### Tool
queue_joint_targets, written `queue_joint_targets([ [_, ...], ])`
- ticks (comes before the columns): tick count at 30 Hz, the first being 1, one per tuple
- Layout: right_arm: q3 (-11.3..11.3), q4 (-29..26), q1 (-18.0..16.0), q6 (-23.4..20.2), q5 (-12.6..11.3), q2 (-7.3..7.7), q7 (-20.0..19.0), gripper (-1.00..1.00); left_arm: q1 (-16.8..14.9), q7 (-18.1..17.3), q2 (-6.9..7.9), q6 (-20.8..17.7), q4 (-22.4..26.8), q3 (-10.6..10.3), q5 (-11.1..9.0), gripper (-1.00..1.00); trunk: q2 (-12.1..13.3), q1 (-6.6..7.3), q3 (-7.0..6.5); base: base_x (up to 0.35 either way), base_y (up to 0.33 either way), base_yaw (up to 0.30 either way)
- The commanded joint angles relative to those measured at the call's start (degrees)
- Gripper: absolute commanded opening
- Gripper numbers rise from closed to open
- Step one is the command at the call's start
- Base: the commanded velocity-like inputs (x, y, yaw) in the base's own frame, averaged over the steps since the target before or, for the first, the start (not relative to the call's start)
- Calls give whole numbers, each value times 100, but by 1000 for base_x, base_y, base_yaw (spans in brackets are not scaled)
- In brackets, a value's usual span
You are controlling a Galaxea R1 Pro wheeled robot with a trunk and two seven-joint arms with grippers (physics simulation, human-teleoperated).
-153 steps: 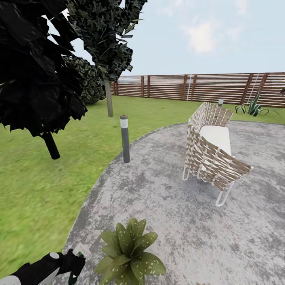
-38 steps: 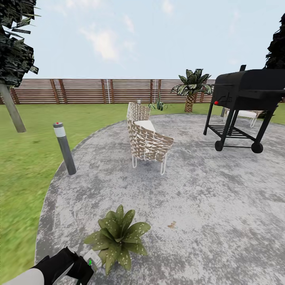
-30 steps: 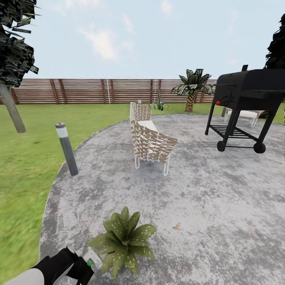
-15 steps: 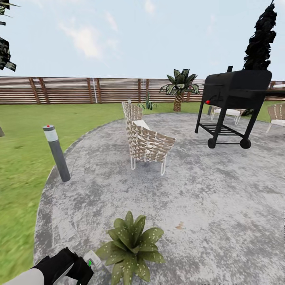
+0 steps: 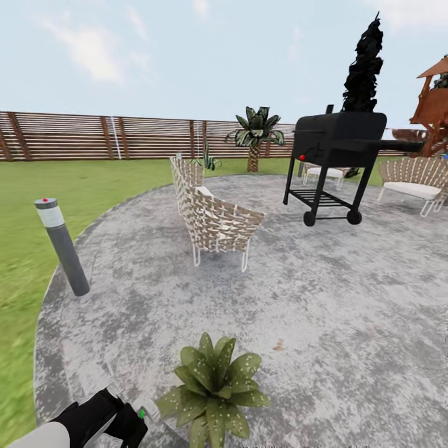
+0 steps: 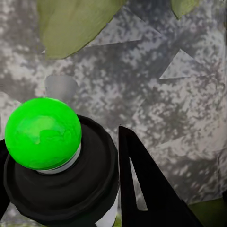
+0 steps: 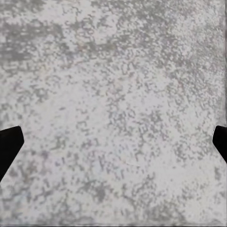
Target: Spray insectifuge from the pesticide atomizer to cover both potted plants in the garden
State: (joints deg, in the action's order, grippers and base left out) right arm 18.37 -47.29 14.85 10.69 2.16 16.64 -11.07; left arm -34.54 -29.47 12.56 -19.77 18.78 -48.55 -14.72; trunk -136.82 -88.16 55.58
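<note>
One potted plant (image 5: pixel 214 386), a rosette of speckled green leaves, stands on the grey paved patio (image 5: pixel 323 298) at the near edge of the head view. Just left of it, my left gripper (image 5: pixel 121 418) is shut on the pesticide atomizer (image 5: pixel 144 408), whose whitish head carries a green dot. In the left wrist view the atomizer (image 6: pixel 56 165) has a dark round top with a bright green ball, a black finger (image 6: pixel 142 189) sits beside it, and plant leaves (image 6: pixel 71 23) hang over the paving. My right gripper (image 7: pixel 113 142) is open over bare paving. The second potted plant is out of view.
A grey bollard lamp (image 5: pixel 62 246) stands at the patio's left edge by the lawn (image 5: pixel 18 267). A wicker chair (image 5: pixel 214 218) sits mid-patio, with a black grill (image 5: pixel 333 158) and another wicker seat (image 5: pixel 414 180) behind it. The fence (image 5: pixel 93 135) and a palm (image 5: pixel 254 134) close the back.
The camera has swung to the right: the chair and bollard shifted left in the picture, and the grill, a second seat and a wooden structure came into view. The left gripper still holds the atomizer.
</note>
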Motion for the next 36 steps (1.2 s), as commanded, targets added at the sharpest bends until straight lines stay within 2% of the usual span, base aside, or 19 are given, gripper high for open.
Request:
queue_joint_targets([
  [1, 0, 0, 0, -1, 2, -1, 0, 100, 0, -4, 1, 8, 4, -3, 2, -100, 0, 0, 0, 0, 36, -293],
  [8, 0, -5, 0, 3, -3, -2, 0, 100, 0, 5, 1, -24, 4, 12, -18, -100, 0, 0, 0, 0, 73, -232],
  [12, 0, -2, 0, 3, 2, 3, 0, 100, 0, -5, 1, -35, 3, 12, -22, -100, 0, 0, 0, 0, 322, -123],
  [36, 0, 0, -1, -5, 2, 5, 0, 100, 0, -6, -3, -36, 3, 12, -11, -100, 0, 0, 0, -12, 335, -290],
])
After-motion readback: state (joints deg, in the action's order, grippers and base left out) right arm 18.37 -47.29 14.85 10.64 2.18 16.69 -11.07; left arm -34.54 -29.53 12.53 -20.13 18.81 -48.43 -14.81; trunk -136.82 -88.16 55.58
